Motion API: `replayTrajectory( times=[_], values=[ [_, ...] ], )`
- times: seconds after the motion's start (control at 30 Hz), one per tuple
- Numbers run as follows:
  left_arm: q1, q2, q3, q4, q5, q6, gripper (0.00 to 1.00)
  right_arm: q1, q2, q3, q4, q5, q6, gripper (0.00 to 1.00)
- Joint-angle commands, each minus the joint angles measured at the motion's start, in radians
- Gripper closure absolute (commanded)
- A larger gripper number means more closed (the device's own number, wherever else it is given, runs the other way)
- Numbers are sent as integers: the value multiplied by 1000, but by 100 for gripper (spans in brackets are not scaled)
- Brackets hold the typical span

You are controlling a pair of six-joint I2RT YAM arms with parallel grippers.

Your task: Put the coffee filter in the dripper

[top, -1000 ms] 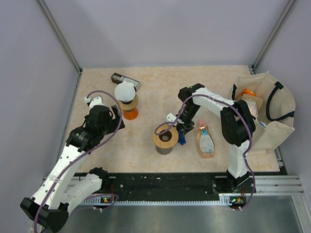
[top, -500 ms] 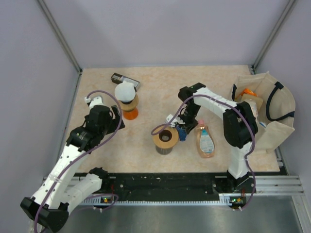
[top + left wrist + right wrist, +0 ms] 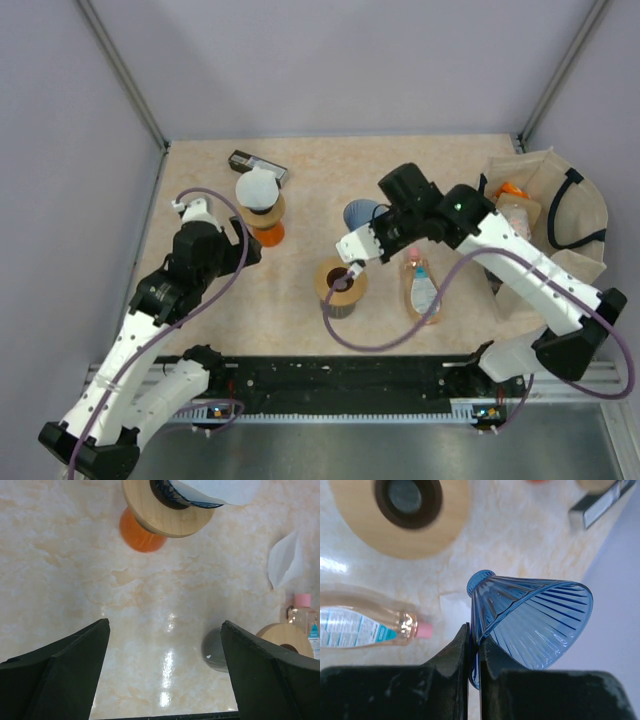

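My right gripper (image 3: 474, 652) is shut on the rim of the blue ribbed dripper (image 3: 530, 622) and holds it tilted in the air; in the top view the dripper (image 3: 362, 215) hangs behind the wooden-topped grey carafe (image 3: 340, 285). A white coffee filter (image 3: 284, 560) lies flat on the table, and shows under the dripper in the right wrist view (image 3: 451, 605). Another white filter (image 3: 257, 186) sits in the wooden ring on the orange carafe (image 3: 267, 235). My left gripper (image 3: 165, 680) is open and empty above bare table, near the orange carafe.
A clear soap bottle with a pink cap (image 3: 424, 290) lies right of the grey carafe. A black box (image 3: 258, 165) lies at the back left. A canvas tote bag (image 3: 560, 230) with items in it stands at the right edge.
My right arm has lifted the blue dripper off the table beside the grey carafe and carried it up and back. My left arm has hardly moved.
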Motion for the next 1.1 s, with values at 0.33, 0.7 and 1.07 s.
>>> replayTrajectory(
  times=[0.33,0.7,1.07],
  values=[
    [1,3,-17,217,365,-52,3,347,-44,-108,87,106,41,100],
    [-47,213,28,377,614,-170,12,382,-4,-151,87,86,63,100],
    [-202,312,67,334,536,-126,28,394,33,-214,131,83,130,100]
  ],
)
